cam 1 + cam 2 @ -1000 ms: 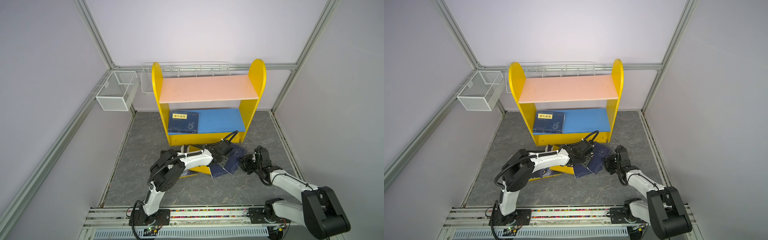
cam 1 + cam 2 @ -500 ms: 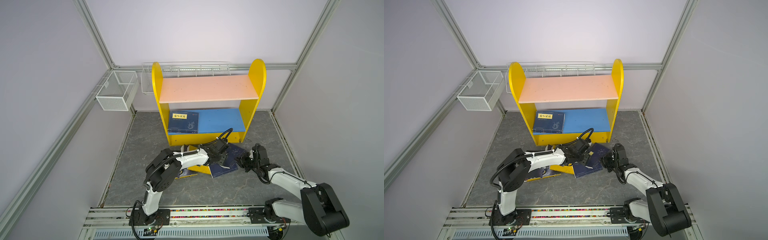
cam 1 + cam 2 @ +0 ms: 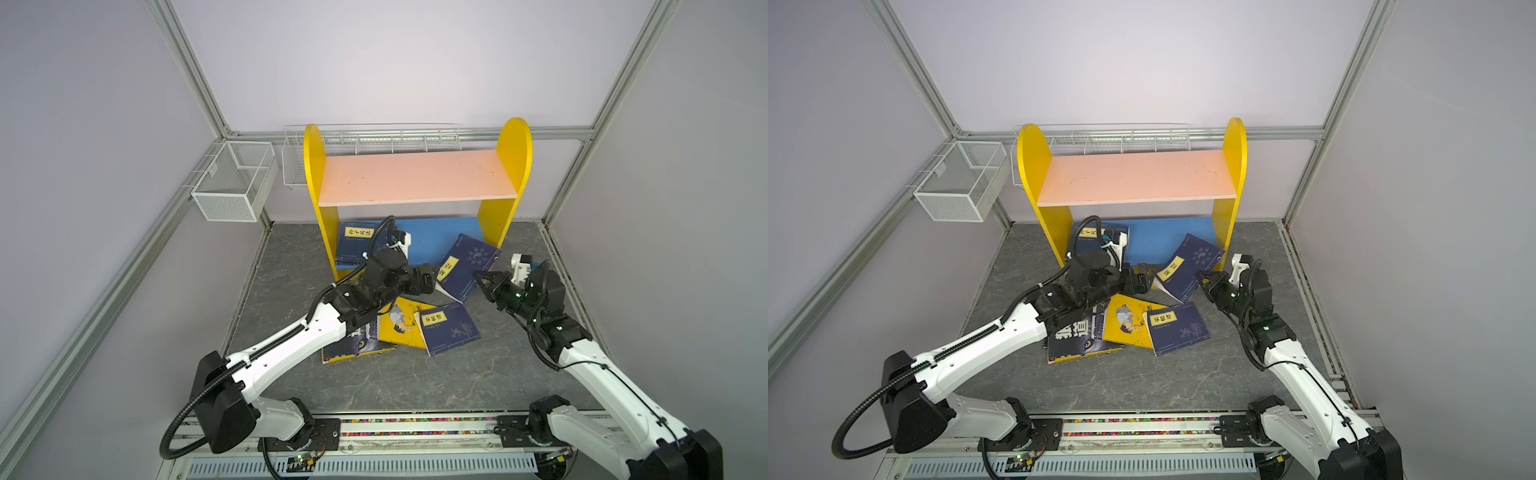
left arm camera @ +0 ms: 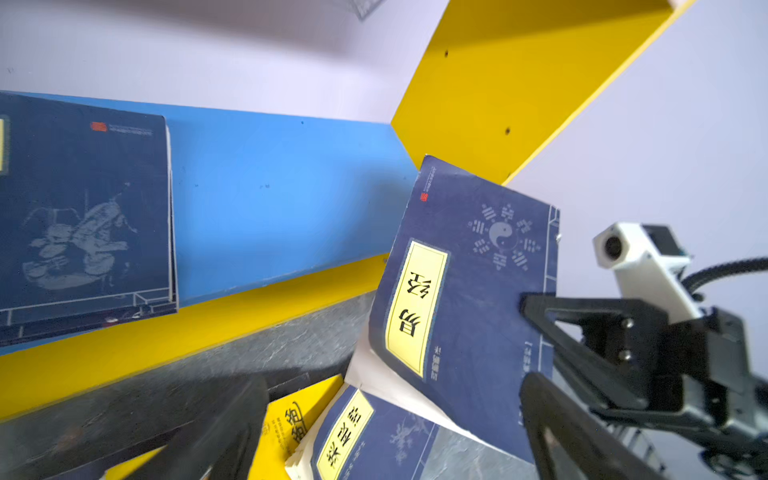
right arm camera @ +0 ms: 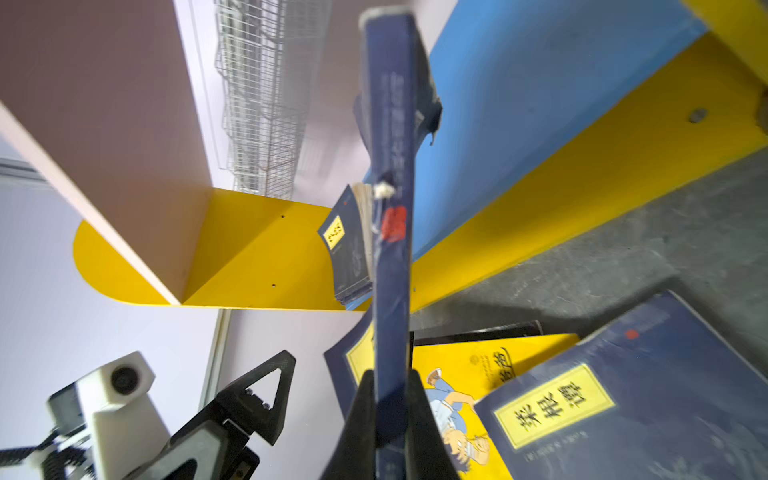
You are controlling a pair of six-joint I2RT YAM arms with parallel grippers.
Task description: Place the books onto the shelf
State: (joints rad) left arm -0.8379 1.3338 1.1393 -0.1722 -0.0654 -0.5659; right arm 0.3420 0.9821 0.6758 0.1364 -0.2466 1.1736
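Note:
A navy book with a yellow label (image 3: 469, 270) (image 3: 1187, 266) (image 4: 469, 299) is tilted up off the floor, its far corner by the shelf's right side panel (image 3: 505, 199). My right gripper (image 3: 478, 276) (image 5: 390, 399) is shut on its near edge. Beside the book's left corner my left gripper (image 3: 432, 280) (image 4: 388, 415) stands open, holding nothing. Another navy book (image 3: 353, 245) lies on the blue lower board (image 3: 432, 241). On the floor lie a yellow cartoon book (image 3: 401, 324), a navy one (image 3: 449, 330) and a dark one with large characters (image 3: 1077, 336). The pink upper board (image 3: 415, 176) is bare.
A white wire mesh basket (image 3: 232, 183) hangs on the left wall rail. A long wire basket (image 3: 374, 137) runs behind the shelf's top. Grey floor (image 3: 415, 382) lies open in front of the book pile, bounded by frame rails on both sides.
My right gripper has shut on the navy book and raised it from the floor towards the shelf. My left gripper has opened and let go of that book.

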